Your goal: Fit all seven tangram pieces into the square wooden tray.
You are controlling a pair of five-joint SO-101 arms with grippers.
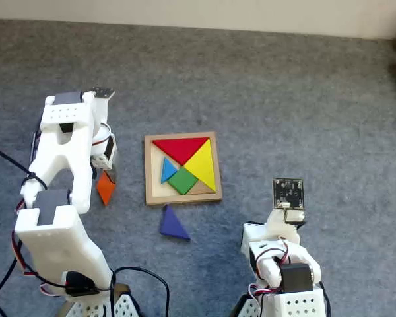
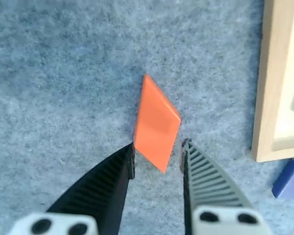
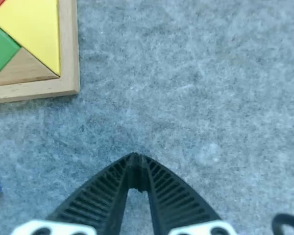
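A parallelogram (image 1: 105, 187) lies left of the tray (image 1: 148, 170) (a triangle (image 1: 173, 223) before it).

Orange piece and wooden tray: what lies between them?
Nothing lies there: only bare grey carpet separates the orange piece from the wooden tray, as the left wrist view shows.

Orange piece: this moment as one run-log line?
orange piece on carpet beside tray | left end effector open, straddling it | right end effector shut over carpet | purple triangle outside tray
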